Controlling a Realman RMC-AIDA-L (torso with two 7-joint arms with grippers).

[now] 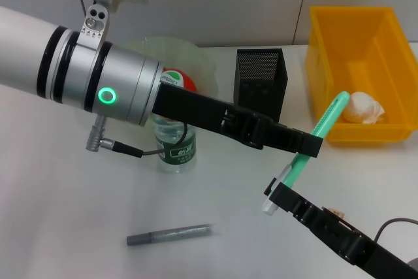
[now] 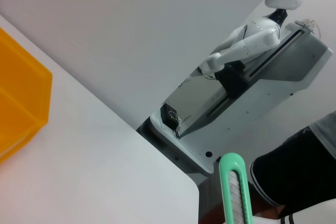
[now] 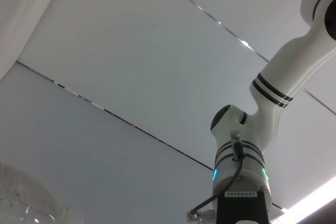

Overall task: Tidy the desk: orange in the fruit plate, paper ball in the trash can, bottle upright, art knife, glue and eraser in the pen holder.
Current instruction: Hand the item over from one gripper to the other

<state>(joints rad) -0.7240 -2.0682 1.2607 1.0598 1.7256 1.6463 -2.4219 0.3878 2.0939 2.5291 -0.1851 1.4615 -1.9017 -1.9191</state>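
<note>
Jaws: left gripper pinching slim mint-green plastic art knife | right's unreadable

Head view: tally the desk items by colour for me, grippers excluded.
Green: 1, art knife
Yellow: 1, bin
White: 1, paper ball
Black: 1, pen holder
Grey: 1, glue stick
Clear: 2, bottle, fruit plate
Orange: 1, orange
Tan: 1, eraser
Total: 9

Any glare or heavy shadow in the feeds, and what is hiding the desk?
Head view: even light, soft shadow under the grey glue stick; the left arm hides part of the fruit plate and bottle, left gripper holding the art knife above the right gripper. Left wrist view: no glare, knife tip showing. Right wrist view: points up at a wall, bright strip in one corner, no desk.
</note>
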